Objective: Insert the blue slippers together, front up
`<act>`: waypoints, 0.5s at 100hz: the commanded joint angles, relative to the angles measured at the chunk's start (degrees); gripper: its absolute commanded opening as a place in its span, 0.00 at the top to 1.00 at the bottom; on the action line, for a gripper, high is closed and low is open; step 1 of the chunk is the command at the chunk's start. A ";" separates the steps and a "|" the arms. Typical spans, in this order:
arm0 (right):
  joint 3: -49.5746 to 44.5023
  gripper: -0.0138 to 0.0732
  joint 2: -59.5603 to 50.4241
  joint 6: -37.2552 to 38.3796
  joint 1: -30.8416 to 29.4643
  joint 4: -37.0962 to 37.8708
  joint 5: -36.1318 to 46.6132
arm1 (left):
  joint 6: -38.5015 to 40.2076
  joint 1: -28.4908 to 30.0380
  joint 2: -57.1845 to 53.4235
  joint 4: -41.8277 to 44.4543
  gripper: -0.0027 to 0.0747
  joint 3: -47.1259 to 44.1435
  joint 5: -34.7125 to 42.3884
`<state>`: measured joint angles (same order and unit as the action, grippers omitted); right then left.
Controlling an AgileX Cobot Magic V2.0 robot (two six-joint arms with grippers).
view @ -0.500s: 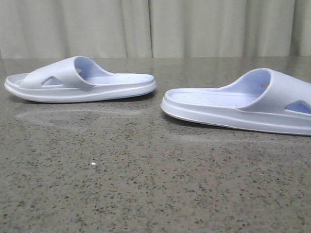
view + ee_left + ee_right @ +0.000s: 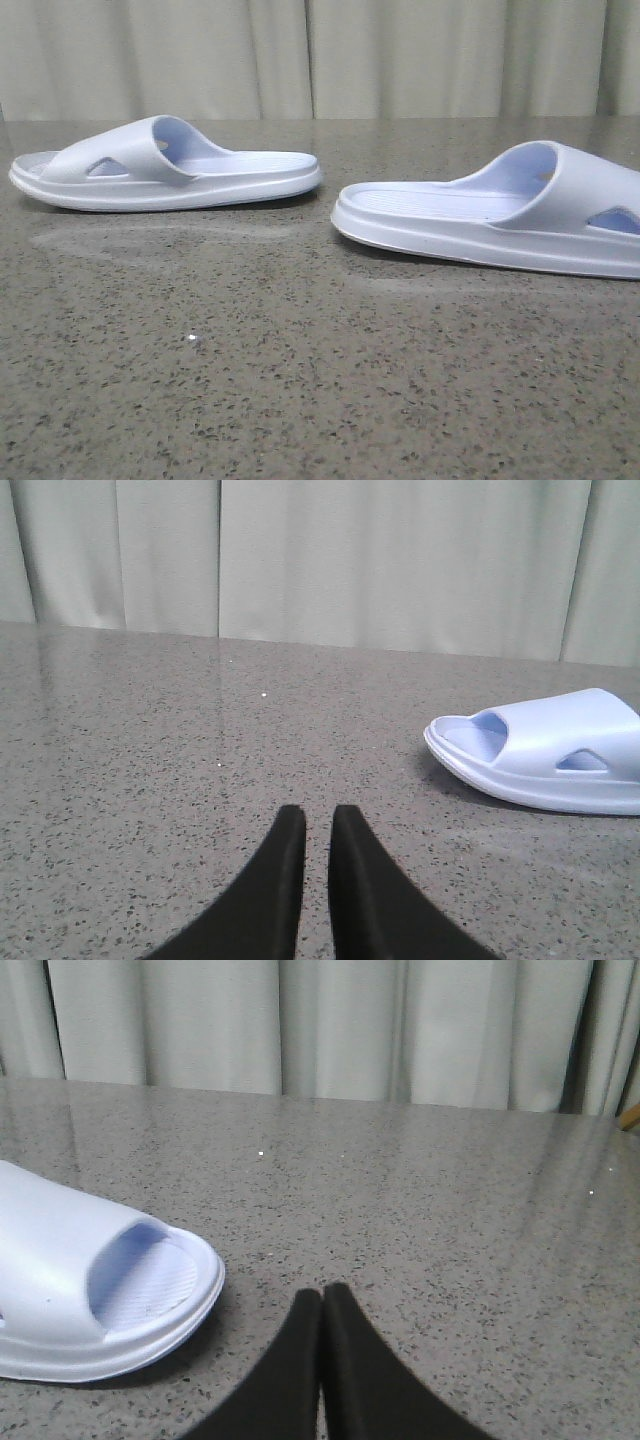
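The left gripper (image 2: pixel 318 822) sits low over the speckled grey worktop (image 2: pixel 200 740) at the bottom centre of its wrist frame, its two black fingers (image 2: pixel 285 850) nearly together with only a thin sliver of worktop showing between the tips, and nothing is held between them. Off at the right edge of that frame lies one of the blue slippers (image 2: pixel 545 755), sole down, its open toe end pointing left and a triangular cut-out showing in the side of the strap; it is well apart from the fingers. The right gripper (image 2: pixel 322 1295) is likewise at the bottom centre of its own frame, its jaws pressed shut with the tips touching and empty. At the lower left of that frame rests the other slipper (image 2: pixel 80 1290), sole down, the ribbed footbed visible through the opening under its strap; it lies near the fingertips but does not touch them. In the front view neither gripper appears. The left-hand slipper (image 2: pixel 165 165) lies in the upper left of the frame and the right-hand slipper (image 2: pixel 500 215) at the middle right, running off the right edge; both are flat on the worktop, straps up, their heel ends pointing toward each other with a gap of bare worktop between them. Pale curtains (image 2: pixel 320 55) fill the top of every frame behind the worktop's far edge.
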<state>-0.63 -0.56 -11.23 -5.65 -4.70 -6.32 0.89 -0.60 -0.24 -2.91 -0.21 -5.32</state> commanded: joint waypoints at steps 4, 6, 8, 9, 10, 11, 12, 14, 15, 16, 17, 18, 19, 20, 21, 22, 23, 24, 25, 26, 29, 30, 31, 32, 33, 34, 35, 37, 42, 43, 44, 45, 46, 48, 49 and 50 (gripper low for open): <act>-1.16 0.93 -1.27 -0.17 -0.51 0.56 4.47 | 0.35 0.24 -1.68 -0.11 0.95 -0.50 3.95; -1.16 0.93 -1.27 -0.17 -0.51 0.56 4.47 | 0.35 0.24 -1.68 -0.11 0.95 -0.50 3.95; -1.16 0.93 -1.27 -0.17 -0.51 0.56 4.47 | 0.35 0.24 -1.68 -0.11 0.95 -0.50 3.95; -1.16 0.93 -1.27 -0.17 -0.51 0.56 4.47 | 0.35 0.24 -1.68 -0.11 0.95 -0.50 3.95; -1.16 0.93 -1.27 -0.17 -0.51 0.56 4.47 | 0.35 0.24 -1.68 -0.11 0.95 -0.50 3.95; -1.16 0.93 -1.27 -0.17 -0.51 0.56 4.47 | 0.35 0.24 -1.68 -0.11 0.95 -0.50 3.95; -1.16 0.93 -1.27 -0.17 -0.51 0.56 4.47 | 0.35 0.24 -1.68 -0.11 0.95 -0.50 3.95; -1.16 0.93 -1.27 -0.17 -0.51 0.56 4.47 | 0.35 0.24 -1.68 -0.11 0.95 -0.50 3.95; -1.16 0.93 -1.27 -0.17 -0.51 0.56 4.47 | 0.35 0.24 -1.68 -0.11 0.95 -0.50 3.95; -1.16 0.93 -1.27 -0.17 -0.51 0.56 4.47 | 0.35 0.24 -1.68 -0.11 0.95 -0.50 3.95; -1.16 0.93 -1.27 -0.17 -0.51 0.56 4.47 | 0.35 0.24 -1.68 -0.11 0.95 -0.50 3.95; -1.16 0.93 -1.27 -0.17 -0.51 0.56 4.47 | 0.35 0.24 -1.68 -0.11 0.95 -0.50 3.95; -1.16 0.93 -1.27 -0.17 -0.51 0.56 4.47 | 0.35 0.24 -1.68 -0.11 0.95 -0.50 3.95; -1.16 0.93 -1.27 -0.17 -0.51 0.56 4.47 | 0.35 0.24 -1.68 -0.11 0.95 -0.50 3.95; -1.16 0.93 -1.27 -0.17 -0.51 0.56 4.47 | 0.35 0.24 -1.68 -0.11 0.95 -0.50 3.95; -1.16 0.93 -1.27 -0.17 -0.51 0.56 4.47 | 0.35 0.24 -1.68 -0.11 0.95 -0.50 3.95; -1.16 0.93 -1.27 -0.17 -0.51 0.56 4.47 | 0.35 0.24 -1.68 -0.11 0.95 -0.50 3.95; -1.16 0.93 -1.27 -0.17 -0.51 0.56 4.47 | 0.35 0.24 -1.68 -0.11 0.95 -0.50 3.95; -1.16 0.93 -1.27 -0.17 -0.51 0.56 4.47 | 0.35 0.24 -1.68 -0.11 0.95 -0.50 3.95; -1.16 0.93 -1.27 -0.17 -0.51 0.56 4.47 | 0.35 0.24 -1.68 -0.11 0.95 -0.50 3.95; -1.16 0.93 -1.27 -0.17 -0.51 0.56 4.47 | 0.35 0.24 -1.68 -0.11 0.95 -0.50 3.95; -1.16 0.93 -1.27 -0.17 -0.51 0.56 4.47 | 0.35 0.24 -1.68 -0.11 0.95 -0.50 3.95; -1.16 0.93 -1.27 -0.17 -0.51 0.56 4.47 | 0.35 0.24 -1.68 -0.11 0.95 -0.50 3.95; -1.16 0.93 -1.27 -0.17 -0.51 0.56 4.47 | 0.35 0.24 -1.68 -0.11 0.95 -0.50 3.95; -1.16 0.93 -1.27 -0.17 -0.51 0.56 4.47 | 0.35 0.24 -1.68 -0.11 0.95 -0.50 3.95; -1.16 0.93 -1.27 -0.17 -0.51 0.56 4.47 | 0.35 0.24 -1.68 -0.11 0.95 -0.50 3.95; -1.16 0.93 -1.27 -0.17 -0.51 0.56 4.47 | 0.35 0.24 -1.68 -0.11 0.95 -0.50 3.95; -1.16 0.93 -1.27 -0.17 -0.51 0.56 4.47 | 0.35 0.24 -1.68 -0.11 0.95 -0.50 3.95; -1.16 0.93 -1.27 -0.17 -0.51 0.56 4.47 | 0.35 0.24 -1.68 -0.11 0.95 -0.50 3.95; -1.16 0.93 -1.27 -0.17 -0.51 0.56 4.47 | 0.35 0.24 -1.68 -0.11 0.95 -0.50 3.95; -1.16 0.93 -1.27 -0.17 -0.51 0.56 4.47 | 0.35 0.24 -1.68 -0.11 0.95 -0.50 3.95; -1.16 0.93 -1.27 -0.17 -0.51 0.56 4.58 | 0.35 0.24 -1.68 -0.11 0.95 -0.50 3.95; -1.16 0.93 -1.27 -0.17 -0.51 0.56 4.60 | 0.35 0.24 -1.68 -0.11 0.95 -0.50 3.95; -1.16 0.93 -1.27 -0.17 -0.51 0.56 4.86 | 0.35 0.24 -1.68 -0.11 0.95 -0.50 3.95; -1.16 0.93 -1.27 -0.17 -0.51 0.56 5.03 | 0.35 0.24 -1.68 -0.11 0.95 -0.50 3.95; -1.16 0.93 -1.27 -0.17 -0.51 0.56 5.14 | 0.35 0.24 -1.68 -0.11 0.95 -0.50 3.95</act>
<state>-0.63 -0.56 -11.23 -5.65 -4.70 -6.32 0.89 -0.60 -0.24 -2.91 -0.21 -5.32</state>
